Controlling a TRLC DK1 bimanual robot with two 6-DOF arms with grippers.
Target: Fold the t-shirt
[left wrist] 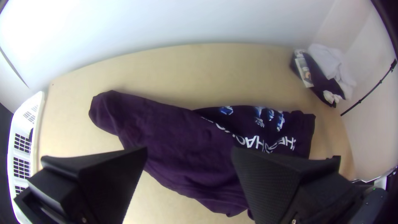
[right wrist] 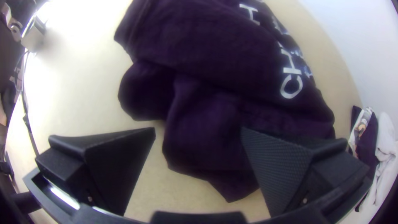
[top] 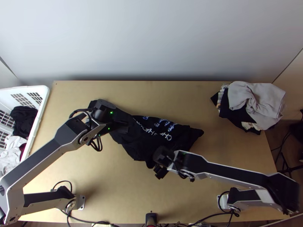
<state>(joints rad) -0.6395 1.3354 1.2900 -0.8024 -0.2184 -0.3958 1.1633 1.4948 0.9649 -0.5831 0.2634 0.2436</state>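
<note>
Workpiece: the black t-shirt (top: 142, 145), located near the middle of the light wooden table (top: 121, 189). I find it bunched and partly folded over, lying at a slant between the two arms.

Markings: white lettering (left wrist: 253, 142) runs along the shirt, with a row of blue-and-white motifs (left wrist: 259, 117) beside it. In the left wrist view, a plain layer of cloth overlaps part of the print. Several characters are large and distinct.

Left unit: my left gripper (top: 123, 126) is positioned at the plain portion of the shirt. In its own wrist view, the fingers stand wide apart with cloth visible between them; I cannot tell whether either touches the fabric.

Right unit: my right gripper (top: 158, 162) is positioned at the shirt's near edge. Its fingers are likewise spread, one beside the bunched cloth and the other overlapping it in the right wrist view. Contact cannot be determined.

Surroundings: a pile of garments sits at the table's far right corner. A light grey garment (top: 261, 98) lies on top of dark cloth (top: 233, 113), and a multicoloured printed area (left wrist: 304, 70) shows at the pile's side. At the left edge stands a white basket (top: 46, 96) holding dark and white clothing.
</note>
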